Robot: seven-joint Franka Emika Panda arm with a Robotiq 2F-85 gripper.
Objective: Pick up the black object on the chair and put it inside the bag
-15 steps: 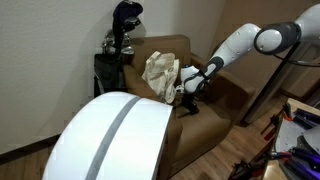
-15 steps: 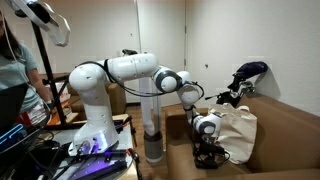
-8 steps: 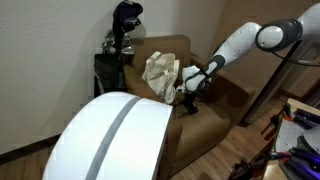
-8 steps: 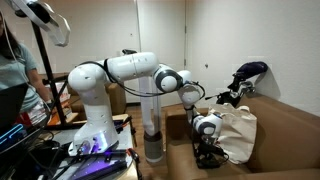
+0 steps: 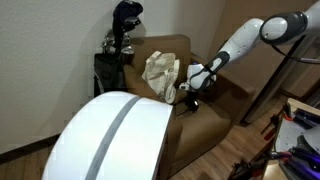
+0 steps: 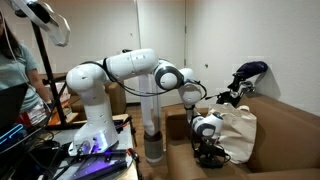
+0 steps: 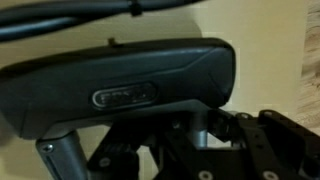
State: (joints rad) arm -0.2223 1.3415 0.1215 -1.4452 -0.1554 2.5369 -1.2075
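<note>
Gripper pointing down over chair, beside bag

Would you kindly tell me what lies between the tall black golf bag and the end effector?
The crumpled cream-white cloth bag on the tan-brown upholstered armchair lies there, shown in an exterior view.

The work surface here is the tan chair, seen in both exterior views. The cream bag stands on its seat, leaning on the backrest just beside the jaws. In the wrist view the black object lies across tan upholstery right in front of the jaws; whether it rests there cannot be told.
</note>
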